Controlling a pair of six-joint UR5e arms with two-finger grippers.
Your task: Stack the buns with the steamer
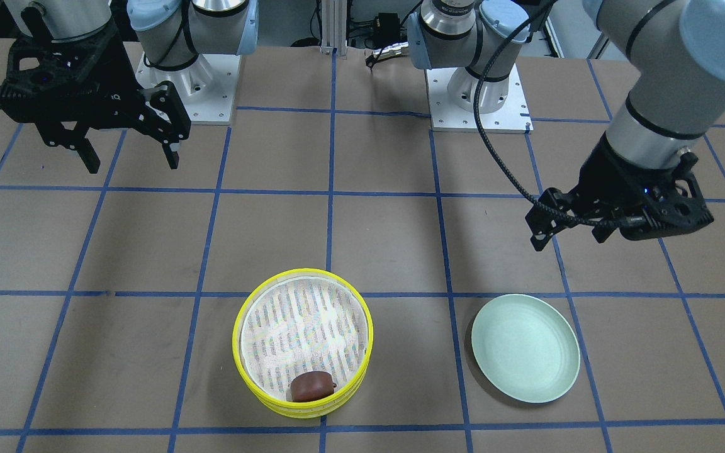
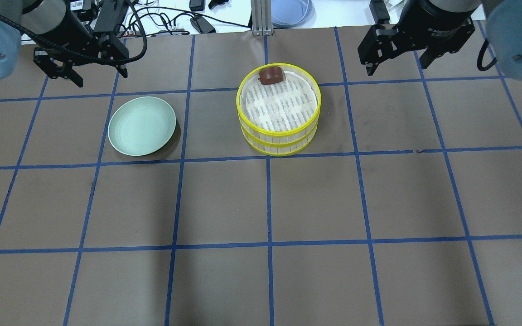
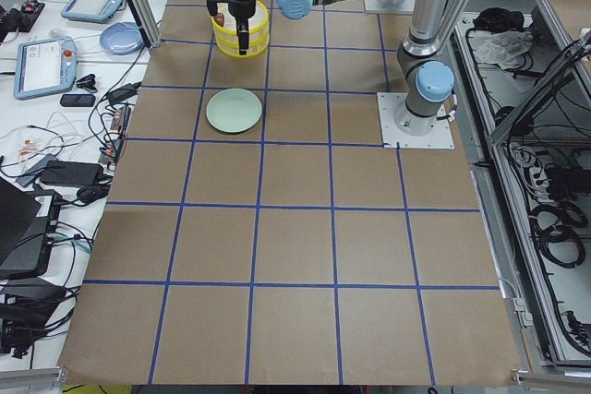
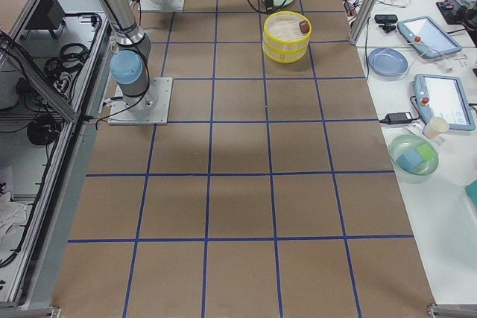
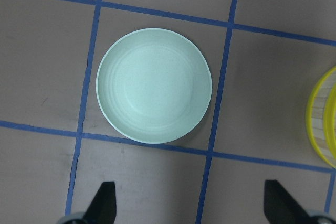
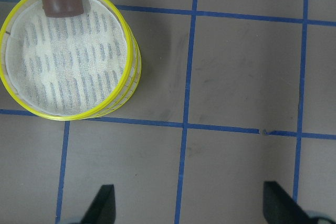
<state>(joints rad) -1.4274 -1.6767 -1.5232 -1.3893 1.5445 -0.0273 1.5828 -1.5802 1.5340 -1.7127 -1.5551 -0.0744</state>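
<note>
The steamer's (image 2: 279, 118) two yellow-rimmed tiers stand stacked at mid-table; it also shows in the front view (image 1: 299, 327) and the right wrist view (image 6: 68, 66). The dark reddish-brown bun (image 2: 271, 75) lies on the top tier's mesh by the far rim, and also shows in the front view (image 1: 312, 385) and the right wrist view (image 6: 62, 4). The cream-white bun is hidden. My left gripper (image 2: 100, 78) is open and empty, raised near the pale green plate (image 2: 142, 125). My right gripper (image 2: 397, 63) is open and empty, raised to the right of the steamer.
The plate (image 5: 154, 85) is empty and sits to the steamer's left, a grid square away. Blue tape lines cross the brown table. Cables and devices lie beyond the table's far edge (image 2: 197, 22). The arm bases (image 1: 476, 107) stand at the robot's side.
</note>
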